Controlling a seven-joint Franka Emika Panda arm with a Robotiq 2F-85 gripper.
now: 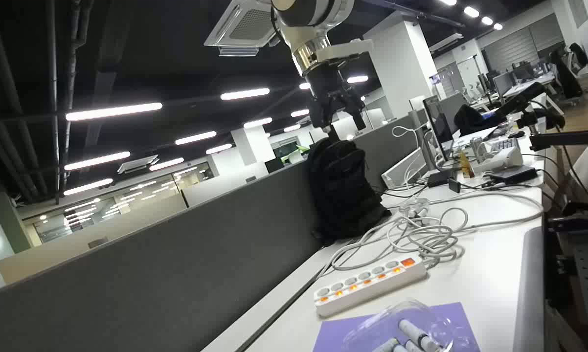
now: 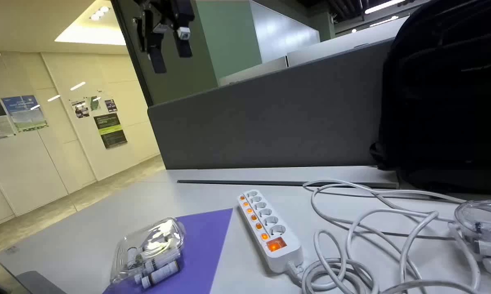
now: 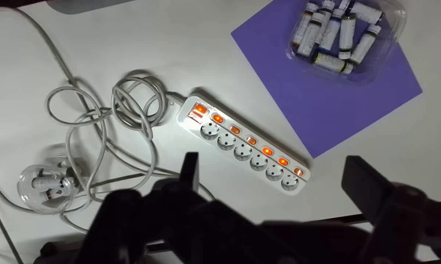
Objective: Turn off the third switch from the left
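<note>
“White lay the power strip (image 3: 243, 139), well below the gripper (image 3: 273, 170)! And its fingers (image 3: 367, 187)?”

“Spread wide! And the third switch (image 3: 267, 151), counted from the left in both exterior views, glowed orange well beneath, between the fingertips in the wrist view!”

“Where was the purple sheet (image 3: 316, 113)?”

“Also below, and past the fingertips in that view, with a clear tray (image 3: 374, 69) of small bottles (image 3: 347, 35) partly on it!”
</note>
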